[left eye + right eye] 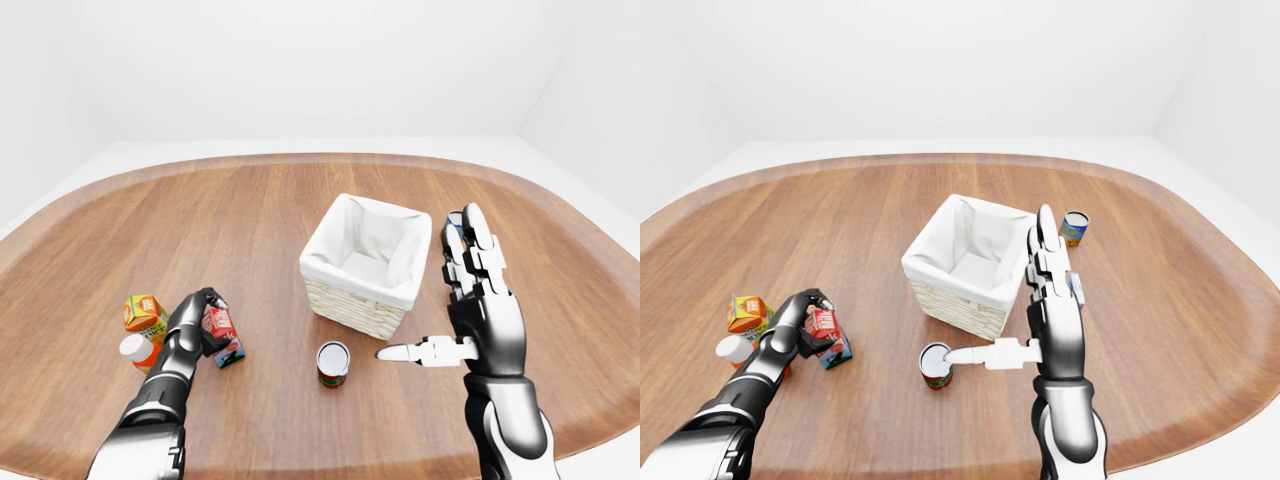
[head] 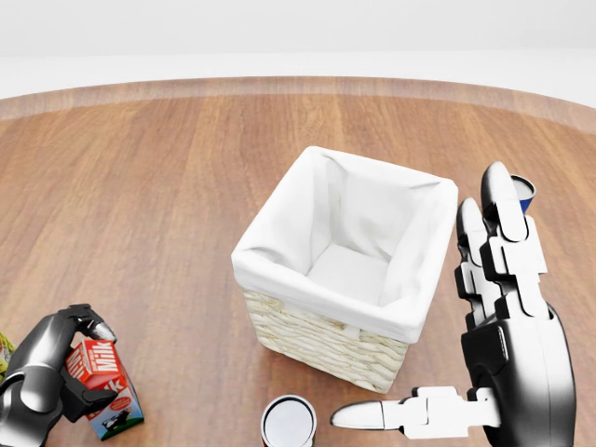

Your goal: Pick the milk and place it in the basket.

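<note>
The milk carton (image 2: 102,382), red and white with "Milk" printed on it, stands on the wooden table at the head view's bottom left. My left hand (image 2: 67,361) comes in from the left edge with its fingers curled over the carton's top and side, shut on it. The wicker basket (image 2: 312,337) with a white cloth lining sits at mid-table, open and with nothing inside. To the right of the basket my right hand (image 2: 489,368) is held flat and open, fingers pointing up, thumb stretched left, holding nothing.
A red-labelled can (image 2: 289,422) stands just below the basket, near my right thumb. A blue soup can (image 1: 1074,228) stands to the basket's right, partly hidden behind my right fingers in the head view. An orange carton (image 1: 144,313) and a white-capped bottle (image 1: 135,349) lie left of the milk.
</note>
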`<state>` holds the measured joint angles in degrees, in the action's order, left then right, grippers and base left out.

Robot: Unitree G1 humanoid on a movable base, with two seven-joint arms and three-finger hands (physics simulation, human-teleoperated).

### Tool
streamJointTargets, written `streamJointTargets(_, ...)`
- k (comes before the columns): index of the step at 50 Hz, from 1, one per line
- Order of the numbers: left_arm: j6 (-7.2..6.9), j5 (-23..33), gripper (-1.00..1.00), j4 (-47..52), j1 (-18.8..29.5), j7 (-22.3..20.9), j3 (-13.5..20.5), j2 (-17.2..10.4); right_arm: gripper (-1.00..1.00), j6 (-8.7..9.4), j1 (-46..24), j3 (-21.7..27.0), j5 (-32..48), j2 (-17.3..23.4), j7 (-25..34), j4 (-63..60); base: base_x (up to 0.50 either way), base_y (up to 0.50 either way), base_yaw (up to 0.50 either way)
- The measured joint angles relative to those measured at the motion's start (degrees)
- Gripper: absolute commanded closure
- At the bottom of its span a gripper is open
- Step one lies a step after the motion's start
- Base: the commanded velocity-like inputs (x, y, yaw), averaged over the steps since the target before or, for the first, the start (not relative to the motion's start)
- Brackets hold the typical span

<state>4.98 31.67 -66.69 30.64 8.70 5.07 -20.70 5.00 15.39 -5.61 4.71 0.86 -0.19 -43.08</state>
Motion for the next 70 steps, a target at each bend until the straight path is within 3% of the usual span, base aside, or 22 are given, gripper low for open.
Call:
streamJointTargets(20,0.02,2.87,1.0,4.18,-0.17,-3.68,-2.4,0.66,-1.0,0.0,0.22,0.23,-0.46,-0.09,0.44,0.75,0.0,0.0,0.0)
streamJointTargets(33,-0.15,4.64,1.0,21.45,-1.84,-11.59,-0.21,0.29,-1.0,0.0,-0.05,-0.15,-0.08,-0.02,0.25,1.35,0.0,0.0,0.0)
streamJointTargets(49,-4.15,5.15,1.0,37.09,-2.37,-19.06,2.65,-0.56,-1.0,0.0,-0.25,-0.59,0.48,0.05,0.01,2.02,0.0,0.0,0.0)
streamJointTargets(63,-9.77,5.79,1.0,46.85,-0.95,-24.5,3.85,-1.24,-1.0,0.0,-0.28,-0.73,0.69,0.11,-0.04,2.62,0.0,0.0,0.0)
streamJointTargets(70,-9.98,6.57,1.0,51.16,0.37,-27.24,4.02,-1.43,-1.0,0.0,-0.33,-0.75,0.83,0.12,-0.05,2.82,0.0,0.0,0.0)
